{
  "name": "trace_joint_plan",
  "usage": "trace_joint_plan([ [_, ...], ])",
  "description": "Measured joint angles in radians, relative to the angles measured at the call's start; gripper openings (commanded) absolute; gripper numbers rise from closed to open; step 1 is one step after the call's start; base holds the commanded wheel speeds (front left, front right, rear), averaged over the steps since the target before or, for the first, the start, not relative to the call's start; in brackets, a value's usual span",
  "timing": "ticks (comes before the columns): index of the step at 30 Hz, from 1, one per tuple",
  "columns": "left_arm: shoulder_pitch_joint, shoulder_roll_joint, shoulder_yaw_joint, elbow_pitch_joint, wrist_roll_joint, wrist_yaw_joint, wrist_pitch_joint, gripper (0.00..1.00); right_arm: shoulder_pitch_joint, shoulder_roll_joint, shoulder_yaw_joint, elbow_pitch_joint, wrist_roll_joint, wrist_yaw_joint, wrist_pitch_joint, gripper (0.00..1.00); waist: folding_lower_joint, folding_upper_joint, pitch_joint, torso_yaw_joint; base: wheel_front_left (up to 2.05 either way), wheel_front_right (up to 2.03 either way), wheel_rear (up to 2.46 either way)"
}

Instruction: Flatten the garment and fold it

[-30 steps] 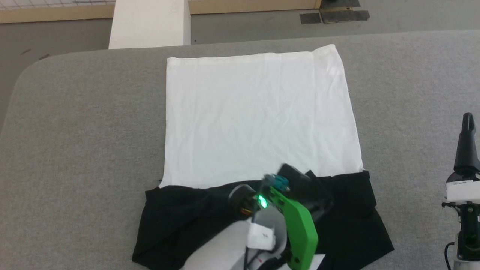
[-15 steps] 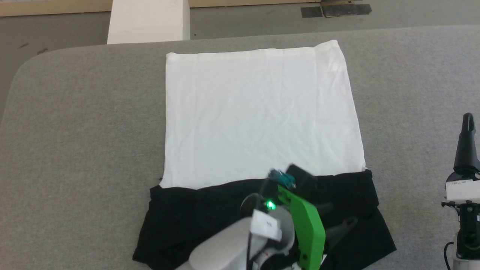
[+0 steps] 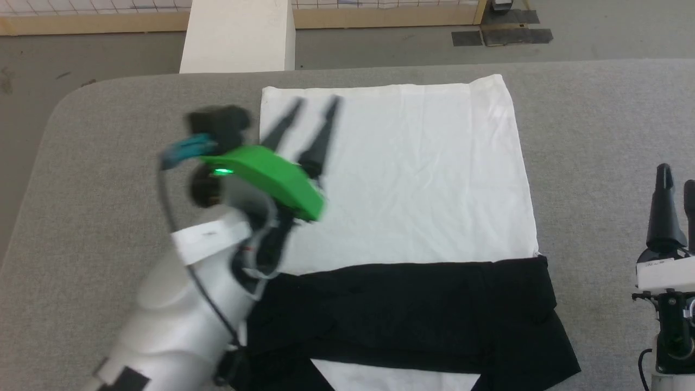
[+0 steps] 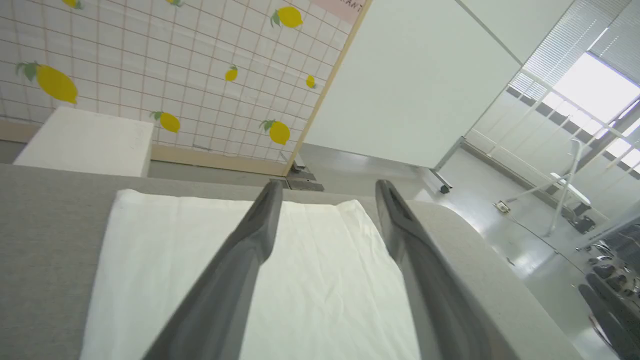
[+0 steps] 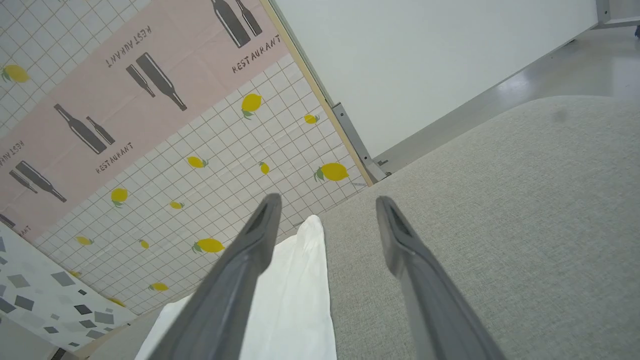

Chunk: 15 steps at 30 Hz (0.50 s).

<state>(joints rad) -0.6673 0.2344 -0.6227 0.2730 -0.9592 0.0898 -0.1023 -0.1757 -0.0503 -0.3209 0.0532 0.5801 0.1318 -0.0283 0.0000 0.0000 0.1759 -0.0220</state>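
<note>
While black sleeves (image 3: 407,304) cross its near end, white fabric garment (image 3: 402,179) lies flat on grey desk (image 3: 597,108), long axis pointing away; left gripper (image 3: 316,101), right gripper (image 3: 676,176) both spread, empty.

Your left arm (image 3: 174,320) is pale grey, with a green wrist cover (image 3: 266,176), black cable (image 3: 163,195), dark tapered fingers (image 3: 319,144).

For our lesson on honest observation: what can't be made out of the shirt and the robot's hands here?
Head view, garment: near edge cut off by the bottom edge; near-left corner hidden behind the left forearm.
Head view, left hand: motion-blurred.
Head view, right hand: one finger cut by the right edge.
</note>
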Motion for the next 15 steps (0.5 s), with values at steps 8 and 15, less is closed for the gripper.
trace_joint_plan([
  [8,0.103,0.153,0.136,0.015,0.148,0.086,-0.15,1.0,-0.008,-0.001,0.032,0.012,-0.071,0.0,0.056,1.0,0.0,0.0,0.008,0.002,0.0,0.0,0.0],
  [15,0.248,0.13,0.321,-0.161,0.303,0.124,-0.156,1.0,-0.131,0.001,0.052,0.058,-0.125,0.0,0.175,1.0,0.0,0.0,0.045,-0.002,0.0,0.0,0.0],
])
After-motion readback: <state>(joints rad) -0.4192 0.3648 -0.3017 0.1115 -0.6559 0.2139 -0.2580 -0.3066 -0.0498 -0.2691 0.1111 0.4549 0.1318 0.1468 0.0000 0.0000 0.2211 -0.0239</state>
